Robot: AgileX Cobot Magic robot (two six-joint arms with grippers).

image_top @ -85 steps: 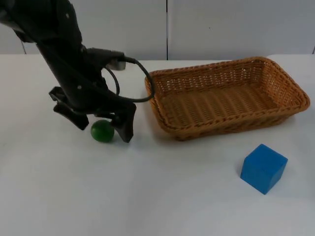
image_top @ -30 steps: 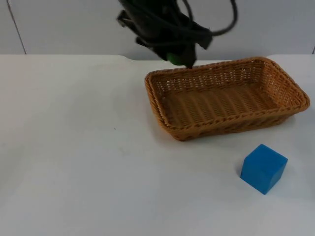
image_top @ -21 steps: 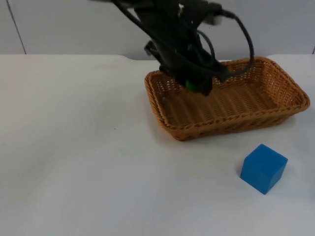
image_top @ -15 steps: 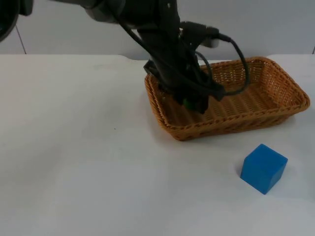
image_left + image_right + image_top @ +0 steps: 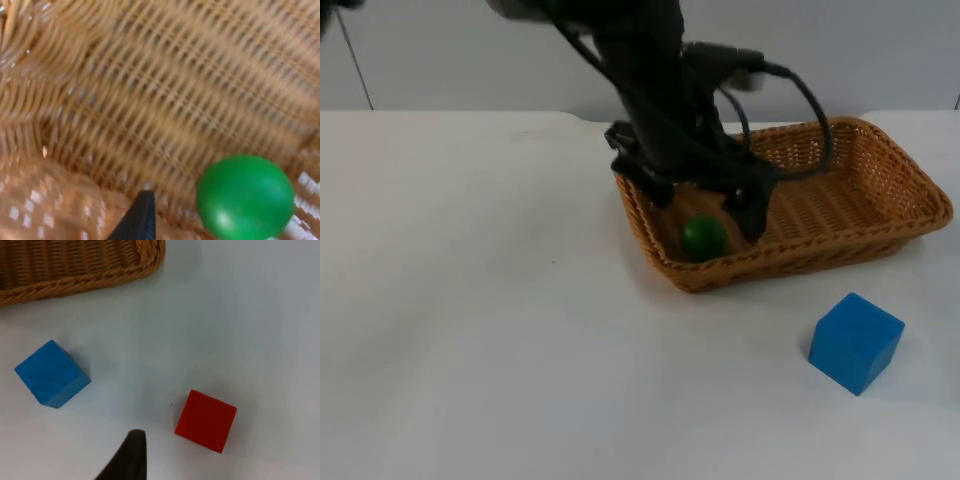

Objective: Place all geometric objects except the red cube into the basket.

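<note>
White surface carrying everything, with grey partition wall behind. Wicker basket resting on it, on the right half in the top view. Left gripper lowered inside the basket's left end, fingers spread apart and holding nothing. Blue cube lying on the surface in front of the basket, near its right part, well apart from the left gripper. Red cube near the blue cube on the surface — to be left alone. Green ball released on the basket floor, between the spread fingers, close to the front wall.

Right gripper: waiting above the two cubes; its fingers are open. Blue cube probably next — clearly nearer to the right arm.
</note>
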